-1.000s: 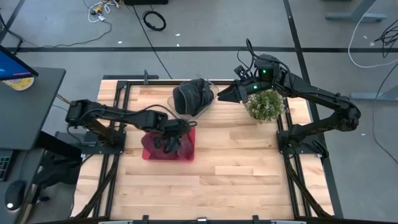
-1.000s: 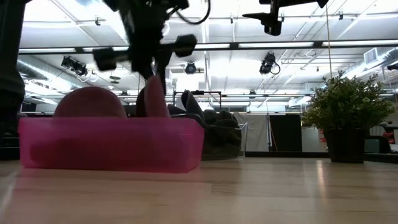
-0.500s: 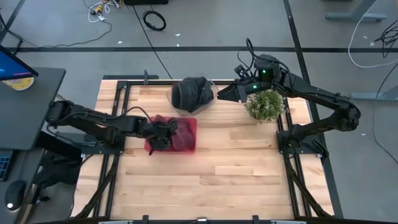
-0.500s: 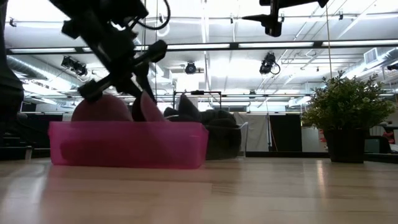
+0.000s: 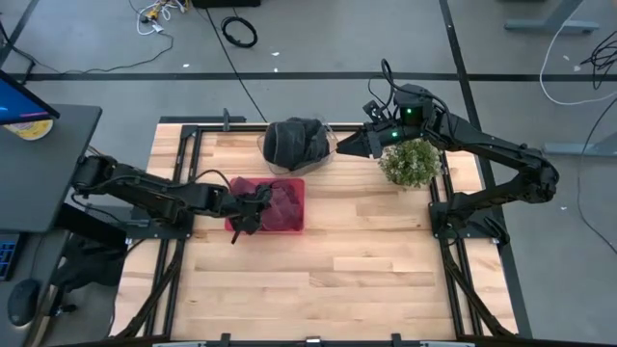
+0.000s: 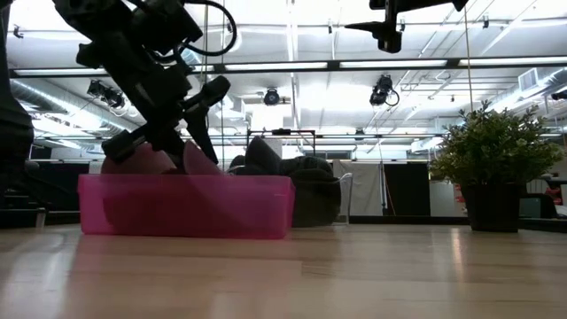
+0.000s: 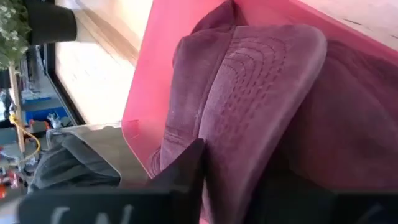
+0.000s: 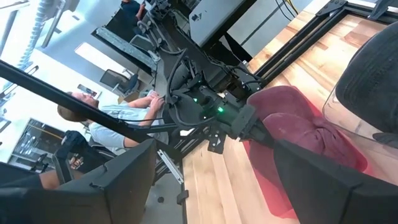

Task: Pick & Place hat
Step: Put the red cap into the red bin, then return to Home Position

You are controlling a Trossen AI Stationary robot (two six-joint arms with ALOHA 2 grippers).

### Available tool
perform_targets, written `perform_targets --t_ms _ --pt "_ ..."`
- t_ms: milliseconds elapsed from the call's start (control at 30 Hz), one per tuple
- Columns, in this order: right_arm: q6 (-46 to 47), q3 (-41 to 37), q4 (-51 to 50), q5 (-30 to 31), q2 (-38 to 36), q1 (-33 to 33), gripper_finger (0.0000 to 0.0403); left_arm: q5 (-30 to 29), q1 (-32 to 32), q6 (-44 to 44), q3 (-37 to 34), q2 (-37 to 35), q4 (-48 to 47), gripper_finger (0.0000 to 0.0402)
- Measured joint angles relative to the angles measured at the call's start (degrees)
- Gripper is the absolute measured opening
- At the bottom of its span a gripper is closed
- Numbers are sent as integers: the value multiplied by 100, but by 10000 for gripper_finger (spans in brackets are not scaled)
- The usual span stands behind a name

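Note:
A maroon hat (image 5: 278,204) lies in a pink bin (image 5: 295,185) left of the table's middle. My left gripper (image 5: 249,210) reaches into the bin slanting from the table's left and is opening on that hat (image 7: 261,93). In the low view it (image 6: 190,152) tips down behind the bin wall (image 6: 186,206), beside the hat's crown (image 6: 133,159). A dark hat (image 5: 297,143) sits in a clear container at the far edge, just behind the bin. My right gripper (image 5: 350,147) hovers open to the right of the dark hat (image 8: 373,68), touching nothing. My left gripper is letting go of the maroon hat, at the stitched brim (image 7: 217,143) near where it meets the crown. The fingers (image 7: 186,171) come slanting down from the table's left. The hat rests inside the pink bin.
A potted plant (image 5: 412,162) stands at the far right, below my right arm. The clear container (image 6: 341,190) stands close to the bin's far side. The near half of the wooden table (image 5: 366,280) is bare. A person (image 8: 109,118) sits beyond the table's left edge.
My left gripper drew back toward the table's left edge and tipped from upright to a slant. The pink bin with the maroon hat slid toward the far edge, ending close against the clear container.

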Motion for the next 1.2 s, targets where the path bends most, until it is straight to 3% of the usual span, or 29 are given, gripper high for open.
perform_targets --t_ms 333,500,600,767,900,1067,1200 --pt "-4 0 -2 -5 2 0 323 -1127 -164 -636 541 9 -226 186" --pt "-44 0 -1 -57 2 0 323 -877 -166 -1047 942 7 -1010 228" --pt "-60 0 -4 -132 2 0 323 -1062 -168 -1160 1176 7 -1606 243" --pt "-151 0 -19 -212 2 -1 323 -1286 -166 -1579 1844 5 -3181 249" --pt "-214 0 -73 -227 4 0 323 -1282 -168 -2435 2544 5 -4023 242" --pt "-300 0 -341 -229 4 0 323 -1305 -156 -3599 3517 -2 -4171 229" --pt "-120 0 -1031 -225 4 -2 323 -1384 -68 -5171 4133 -4 -3920 220"
